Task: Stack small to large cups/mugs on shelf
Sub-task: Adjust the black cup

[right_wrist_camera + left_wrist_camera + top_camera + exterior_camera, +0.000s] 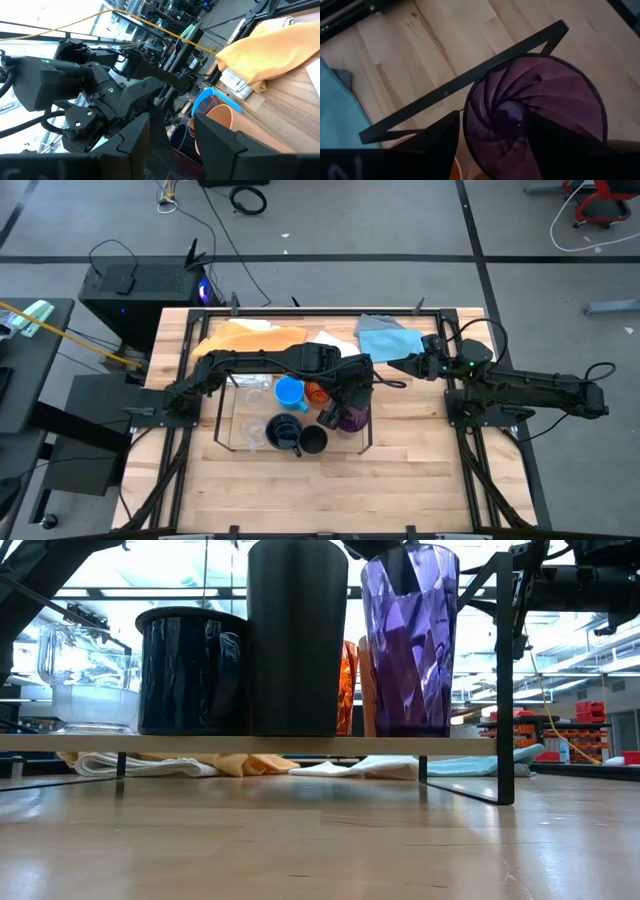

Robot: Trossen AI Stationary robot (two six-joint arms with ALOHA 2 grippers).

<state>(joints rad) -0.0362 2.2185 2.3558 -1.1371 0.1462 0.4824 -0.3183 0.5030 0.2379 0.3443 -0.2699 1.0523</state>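
High view: left gripper (350,402) is hovering over the faceted purple plastic tumbler (352,419) at centre frame, on the black wire shelf (222,405).

Low view: tumbler is standing upright, upper right of centre.

Left wrist view: fingers (437,142) are part open, straddling the rim, gripping nothing.

Right wrist view: right gripper (170,131) is waiting half-open, empty.

Judgement: light, rigid, slick; pinch across the rim.

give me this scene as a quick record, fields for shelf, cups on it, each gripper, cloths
shelf: black wire rack on the wooden table
cups on shelf: purple tumbler, black cup, navy mug, light-blue mug, clear cups
left gripper: open, fingers either side of the purple tumbler's rim
right gripper: near the light-blue cloth, holding nothing visible
other cloths: yellow cloth, white cloth behind the shelf
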